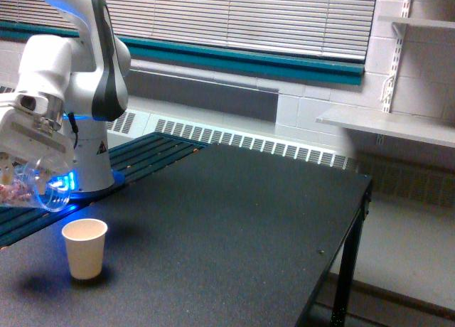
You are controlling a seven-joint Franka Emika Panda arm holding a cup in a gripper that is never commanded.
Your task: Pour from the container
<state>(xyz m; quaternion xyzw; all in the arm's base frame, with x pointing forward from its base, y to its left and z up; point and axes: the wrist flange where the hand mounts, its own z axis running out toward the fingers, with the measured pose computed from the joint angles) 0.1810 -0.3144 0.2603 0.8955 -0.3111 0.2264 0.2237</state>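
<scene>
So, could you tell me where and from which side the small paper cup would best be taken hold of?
Probably the side wall of the paper cup, around mid-height, from the exterior view's right: it stands upright with its mouth open, and the gripper with the container hangs above on the left.

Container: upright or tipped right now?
Tipped. The container lies near sideways in the gripper, brownish-pink bits inside, above and left of the paper cup.

We see a dark speckled surface [234,220] before closed window blinds [242,14], a teal sill band [249,60], a long radiator grille [249,143], and white wall shelves [387,124].
</scene>
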